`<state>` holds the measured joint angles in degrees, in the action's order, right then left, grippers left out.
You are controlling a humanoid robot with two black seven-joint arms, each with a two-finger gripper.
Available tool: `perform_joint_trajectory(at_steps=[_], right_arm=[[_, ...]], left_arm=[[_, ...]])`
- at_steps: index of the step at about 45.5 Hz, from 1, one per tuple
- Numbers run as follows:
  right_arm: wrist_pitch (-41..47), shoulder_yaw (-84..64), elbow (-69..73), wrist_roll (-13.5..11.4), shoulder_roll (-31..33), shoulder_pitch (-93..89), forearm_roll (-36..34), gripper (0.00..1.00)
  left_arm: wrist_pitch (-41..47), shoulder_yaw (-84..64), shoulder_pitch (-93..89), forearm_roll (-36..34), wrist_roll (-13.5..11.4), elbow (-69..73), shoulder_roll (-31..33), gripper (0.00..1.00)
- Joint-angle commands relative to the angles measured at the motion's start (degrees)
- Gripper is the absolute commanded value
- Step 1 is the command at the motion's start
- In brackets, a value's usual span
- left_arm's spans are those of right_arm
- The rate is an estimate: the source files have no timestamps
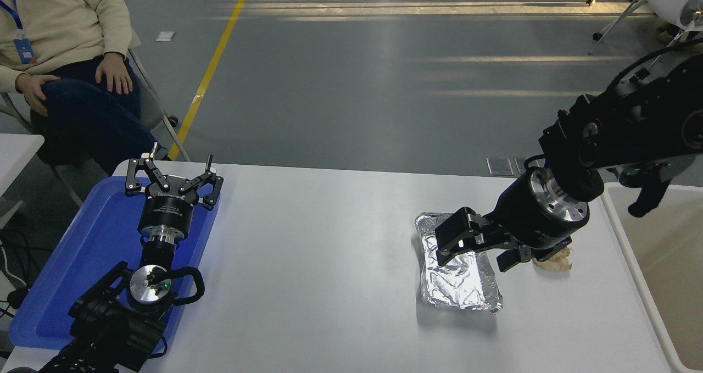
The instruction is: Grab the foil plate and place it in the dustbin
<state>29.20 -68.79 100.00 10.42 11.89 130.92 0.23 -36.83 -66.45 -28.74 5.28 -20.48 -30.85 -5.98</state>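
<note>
Blue flat plastic tray (66, 263) sits far left under my parked left gripper (174, 171), fingers spread wide. My right gripper (475, 249) straddles the shiny crinkled foil plate (458, 282), open around its right wall, I judge for pinching. Beyond its right: beige paper wad (556, 262), then the off-white plastic dustbin (631, 263).

A flat blue tray (82, 263) lies on the white table (318, 252) at eight o'clock. A small crumpled beige paper wad (557, 262) sits at four o'clock. A seated person (66, 60) in a cream sweater occupies ten o'clock, beside a yellow floor line (217, 54).
</note>
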Motion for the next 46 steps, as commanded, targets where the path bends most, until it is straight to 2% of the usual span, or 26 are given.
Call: perform_joint_trajectory(at_steps=[1,46], right_arm=[[-0.5,0.5,0.0,0.0,-0.4,0.0,-0.1,1.00],[-0.9,1.1,0.0,0.0,1.1,0.3,0.7,1.00]], left_arm=[[0.0,-0.1,0.0,0.0,0.0,0.0,0.0,1.00],[0.0,-0.1,0.0,0.0,0.0,0.0,0.0,1.00]])
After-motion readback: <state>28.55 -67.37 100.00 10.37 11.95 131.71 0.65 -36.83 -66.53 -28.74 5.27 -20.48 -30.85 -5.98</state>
